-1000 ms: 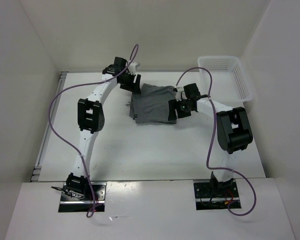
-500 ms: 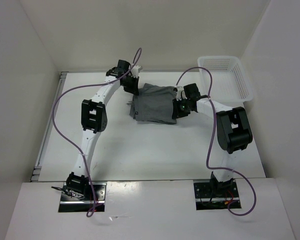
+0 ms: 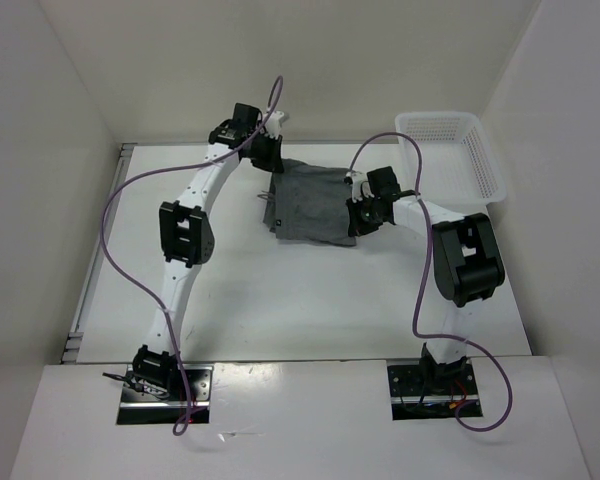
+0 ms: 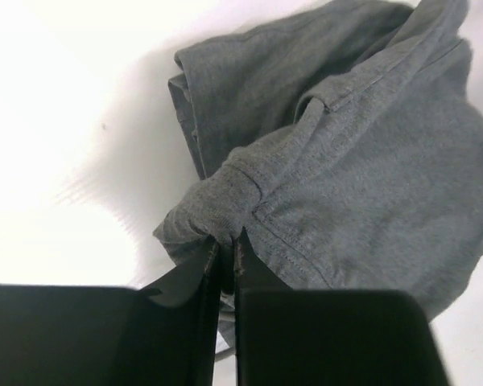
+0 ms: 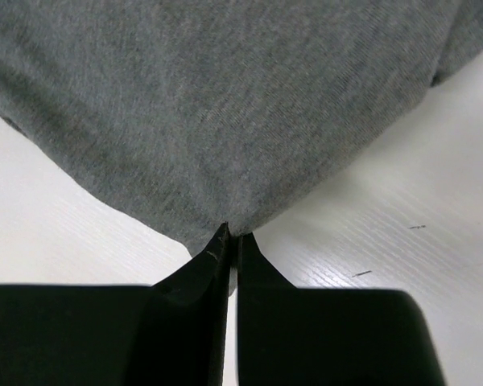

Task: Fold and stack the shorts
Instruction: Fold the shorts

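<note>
The grey shorts (image 3: 310,205) lie bunched on the white table at the back middle, between my two arms. My left gripper (image 3: 270,168) is at their far left corner, shut on a pinched fold of the grey shorts (image 4: 346,169), and the cloth rises into a peak at my left gripper (image 4: 228,241). My right gripper (image 3: 355,200) is at their right edge. In the right wrist view the shorts (image 5: 225,104) fill the top, and my right gripper (image 5: 233,235) is shut on the tip of their hem.
A white mesh basket (image 3: 480,160) stands at the back right corner of the table (image 3: 280,300). White walls close in the left, back and right sides. Purple cables loop above both arms.
Both grippers have gone from open to shut on the shorts' edges. The left gripper has moved back and lifted its corner, and the cloth has shifted a little back and to the right.
</note>
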### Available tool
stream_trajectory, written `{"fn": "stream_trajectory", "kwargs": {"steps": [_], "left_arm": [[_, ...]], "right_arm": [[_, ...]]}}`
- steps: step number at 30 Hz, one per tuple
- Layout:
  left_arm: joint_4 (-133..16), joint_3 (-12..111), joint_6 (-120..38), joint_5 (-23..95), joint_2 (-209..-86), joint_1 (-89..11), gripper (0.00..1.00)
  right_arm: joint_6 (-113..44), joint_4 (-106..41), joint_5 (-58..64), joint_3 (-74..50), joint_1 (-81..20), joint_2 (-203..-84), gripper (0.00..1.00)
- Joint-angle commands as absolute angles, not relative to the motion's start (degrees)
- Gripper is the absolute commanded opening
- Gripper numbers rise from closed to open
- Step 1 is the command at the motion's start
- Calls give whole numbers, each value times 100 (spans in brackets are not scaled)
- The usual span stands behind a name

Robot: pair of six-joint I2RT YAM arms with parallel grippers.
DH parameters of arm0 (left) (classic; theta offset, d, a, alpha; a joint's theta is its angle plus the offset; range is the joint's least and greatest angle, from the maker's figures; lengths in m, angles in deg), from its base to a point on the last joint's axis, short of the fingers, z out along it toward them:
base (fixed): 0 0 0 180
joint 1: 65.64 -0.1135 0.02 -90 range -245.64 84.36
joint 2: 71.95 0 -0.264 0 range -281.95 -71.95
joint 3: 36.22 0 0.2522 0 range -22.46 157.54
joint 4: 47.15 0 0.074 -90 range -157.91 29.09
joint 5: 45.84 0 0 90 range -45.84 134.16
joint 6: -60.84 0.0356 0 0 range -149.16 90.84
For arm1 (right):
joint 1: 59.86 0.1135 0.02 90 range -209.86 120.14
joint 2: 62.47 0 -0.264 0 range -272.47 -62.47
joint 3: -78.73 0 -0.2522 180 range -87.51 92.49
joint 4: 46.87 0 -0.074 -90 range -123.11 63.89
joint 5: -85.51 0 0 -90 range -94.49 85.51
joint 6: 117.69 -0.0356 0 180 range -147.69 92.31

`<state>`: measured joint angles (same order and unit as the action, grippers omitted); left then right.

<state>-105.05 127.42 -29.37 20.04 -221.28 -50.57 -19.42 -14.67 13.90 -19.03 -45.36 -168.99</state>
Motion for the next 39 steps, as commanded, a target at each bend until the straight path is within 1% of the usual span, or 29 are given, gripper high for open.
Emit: {"fn": "stream_trajectory", "kwargs": {"steps": [1,2,3,4,5,6,7,8,9,10,11,12,13,14,15,17,18,21,22,23,24,25,27,28,29,31,35,36,39], "left_arm": [[-10275,13160,-2916,1919,-21837,-4973,16],[-10275,13161,-2916,1972,-21933,-4973,18],[-10223,13161,-2916,1973,-21986,-4973,23],[-10222,13161,-2916,2112,-22126,-4973,32],[-10222,13161,-2916,2183,-22197,-4973,35],[-10222,13161,-2916,2271,-22259,-4912,41],[-10222,13213,-2916,2350,-22311,-4912,50],[-10222,13214,-2916,2411,-22364,-4912,55],[-10222,13214,-2916,2412,-22365,-4912,63],[-10222,13214,-2916,2473,-22365,-4912,66],[-10222,13214,-2916,2543,-22365,-4912,68],[-10222,13283,-2916,2605,-22365,-4912,69],[-10222,13336,-2916,2658,-22208,-4912,74],[-10222,13337,-2916,2763,-22119,-4981,78],[-10222,13241,-2916,2816,-21892,-5043,82],[-10222,12995,-2916,2929,-21602,-5122,87],[-10222,12681,-2916,2931,-21313,-5175,89],[-10275,12082,-2916,2992,-20714,-5412,97],[-10275,11653,-2916,2992,-20556,-5535,97],[-10275,11423,-2916,3053,-20232,-5588,100],[-10275,11186,-2916,3054,-20064,-5650,100],[-10275,10713,-2916,3115,-19888,-5781,100],[-10223,10228,-2916,3255,-19334,-5931,100],[-10222,9990,-2916,3317,-18950,-6053,100],[-10101,9527,-2916,3474,-18754,-6107,100],[-9925,9032,-2916,3729,-18194,-6177,100],[-9617,7767,-2916,3880,-17409,-6177,100],[-9529,7251,-2916,3880,-17129,-6177,100],[-9247,6624,-2916,3827,-16593,-6230,100]], "right_arm": [[-1662,-1632,1379,-1685,-4492,-17005,0],[-1662,-1632,1379,-1633,-4492,-17005,0],[-1609,-1580,1379,-1632,-4492,-17005,2],[-1609,-1579,1379,-1632,-4492,-17005,3],[-1609,-1579,1379,-1632,-4492,-17005,5],[-1557,-1579,1379,-1632,-4492,-17005,12],[-1556,-1518,1379,-1632,-4492,-17005,18],[-1495,-1518,1379,-1632,-4492,-17005,26],[-1495,-1457,1379,-1632,-4492,-17005,34],[-1425,-1456,1379,-1632,-4492,-16953,53],[-1424,-1404,1379,-1632,-4492,-16883,58],[-1320,-1342,1379,-1563,-4492,-16882,61],[-1267,-1290,1379,-1484,-4492,-16752,67],[-1153,-1167,1309,-1422,-4492,-16689,70],[-1100,-1096,1256,-1265,-4492,-16541,74],[-994,-904,1169,-1019,-4492,-16347,79],[-915,-902,1090,-956,-4492,-16120,80],[-862,-850,827,-850,-4492,-15654,82],[-792,-850,755,-789,-4492,-15539,82],[-661,-850,685,-789,-4492,-15433,82],[-608,-850,397,-789,-4492,-15188,82],[-607,-945,194,-789,-4492,-15055,83],[-485,-1332,-306,-929,-4492,-14635,86],[-414,-1516,-866,-1112,-4492,-14475,87],[-335,-1918,-1141,-1218,-4492,-14335,87],[-142,-2237,-1677,-1526,-4596,-13913,89],[-193,-2300,-1680,-1851,-5045,-13315,89],[-194,-2352,-1680,-2070,-5176,-13183,89],[-272,-2353,-1750,-2500,-5257,-12656,90]]}}
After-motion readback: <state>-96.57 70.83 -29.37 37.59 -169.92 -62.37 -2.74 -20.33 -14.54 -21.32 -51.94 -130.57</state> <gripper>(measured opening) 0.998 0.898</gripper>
